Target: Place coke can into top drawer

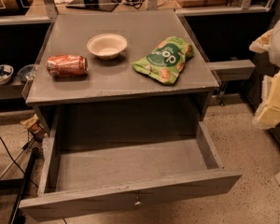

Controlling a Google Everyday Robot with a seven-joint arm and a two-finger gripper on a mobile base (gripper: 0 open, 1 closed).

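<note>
The coke can (66, 65) lies on its side on the left part of the grey cabinet top (130, 80). It is red with white markings. The top drawer (130, 196) is pulled wide open below, with a small metal knob (137, 201) on its front panel and a bare inside. My gripper (272, 73) hangs at the right edge of the view, to the right of the cabinet and far from the can. Its pale fingers (272, 107) stand apart and hold nothing.
A white bowl (107, 45) stands at the middle of the cabinet top. A green snack bag (165, 59) lies to its right. Bowls (0, 73) sit on a low shelf at the left. Cables and a stand (18, 171) are on the floor at the left.
</note>
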